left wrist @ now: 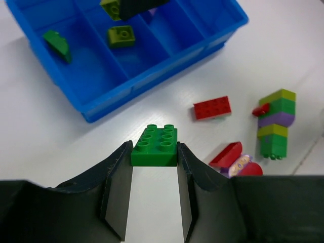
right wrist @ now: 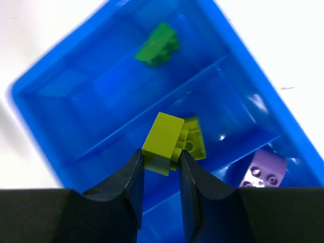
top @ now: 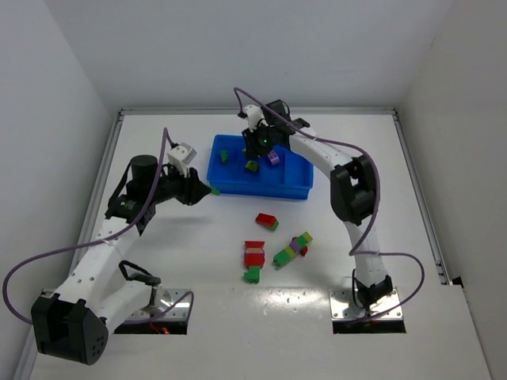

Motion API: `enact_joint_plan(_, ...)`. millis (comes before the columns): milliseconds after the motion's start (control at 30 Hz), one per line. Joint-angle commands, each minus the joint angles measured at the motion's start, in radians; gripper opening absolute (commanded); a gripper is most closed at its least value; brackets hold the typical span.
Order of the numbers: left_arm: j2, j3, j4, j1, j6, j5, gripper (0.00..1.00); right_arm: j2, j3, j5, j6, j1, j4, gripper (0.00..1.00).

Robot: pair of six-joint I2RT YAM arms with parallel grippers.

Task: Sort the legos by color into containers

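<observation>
The containers are four compartments of one blue tray [top: 261, 192] [left wrist: 152, 83] [right wrist: 76, 106]. My left gripper [top: 207, 190] [left wrist: 154, 147] hovers just left of the tray's near corner, shut on a green lego [left wrist: 154, 146] [top: 215, 191]. Over the tray's middle, my right gripper [top: 255, 154] [right wrist: 160, 157] is shut on a yellow-green lego [right wrist: 163, 136]. Below it another yellow-green lego [right wrist: 195, 142] [left wrist: 121, 36] lies in a compartment. A green lego [right wrist: 158, 44] [top: 224, 157] lies in the left compartment and a purple lego [right wrist: 263, 172] [top: 273, 157] further right.
Loose legos lie on the white table in front of the tray: a red brick [top: 267, 221] [left wrist: 212, 108], a red stack with a green end [top: 253, 260], and a multicolour stack [top: 292, 249] [left wrist: 276, 124]. White walls close in the table on three sides.
</observation>
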Motion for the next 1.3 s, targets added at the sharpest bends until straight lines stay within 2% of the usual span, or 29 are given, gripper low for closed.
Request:
enact_joint_plan(0,0.018,0.069,0.061,0.013,-0.032,-0.136,0.0,0.045,0.074,0.118,0.026,0.012,0.028,0.15)
enact_joint_plan(100,0.112,0.144,0.077,0.013,-0.032,-0.216,0.0,0.066,0.074,0.129,0.026,0.022,0.028,0.28)
enact_joint_plan(133,0.145,0.166,0.077,0.013,-0.032,-0.229,0.0,0.066,0.074,0.129,0.026,0.022,0.028,0.39)
enact_joint_plan(233,0.264,0.246,0.096,0.002,-0.044,-0.241,0.0,0.066,0.074,0.138,0.026,0.022,0.028,0.6)
enact_joint_plan(300,0.308,0.267,0.13,-0.018,-0.054,-0.268,0.0,0.066,0.074,0.138,0.026,0.022,0.028,0.65)
enact_joint_plan(400,0.398,0.306,0.188,-0.049,-0.064,-0.327,0.0,0.028,0.062,0.138,0.026,0.022,0.028,0.66)
enact_joint_plan(633,0.636,0.433,0.198,-0.082,-0.083,-0.397,0.0,-0.156,-0.056,0.101,0.062,-0.009,0.041,0.66)
enact_joint_plan(733,0.711,0.471,0.198,-0.082,-0.083,-0.446,0.01,-0.202,-0.095,0.075,0.039,-0.03,-0.013,0.66)
enact_joint_plan(833,0.753,0.488,0.179,-0.092,-0.083,-0.479,0.14,-0.269,-0.157,0.018,-0.015,-0.052,-0.063,0.66)
enact_joint_plan(900,0.782,0.511,0.179,-0.092,-0.083,-0.479,0.35,-0.326,-0.222,-0.076,-0.079,-0.073,-0.129,0.66)
enact_joint_plan(933,0.782,0.511,0.179,-0.092,-0.083,-0.47,0.35,-0.341,-0.24,-0.095,-0.104,-0.074,-0.13,0.66)
enact_joint_plan(1000,0.796,0.531,0.167,-0.092,-0.083,-0.47,0.5,-0.368,-0.277,-0.126,-0.147,-0.074,-0.198,0.66)
enact_joint_plan(1133,0.796,0.54,0.158,-0.101,-0.083,-0.421,0.58,-0.411,-0.391,-0.193,-0.278,-0.074,-0.304,0.66)
enact_joint_plan(1267,0.693,0.502,0.158,-0.092,-0.074,-0.321,0.6,-0.447,-0.492,-0.216,-0.369,-0.054,-0.364,0.66)
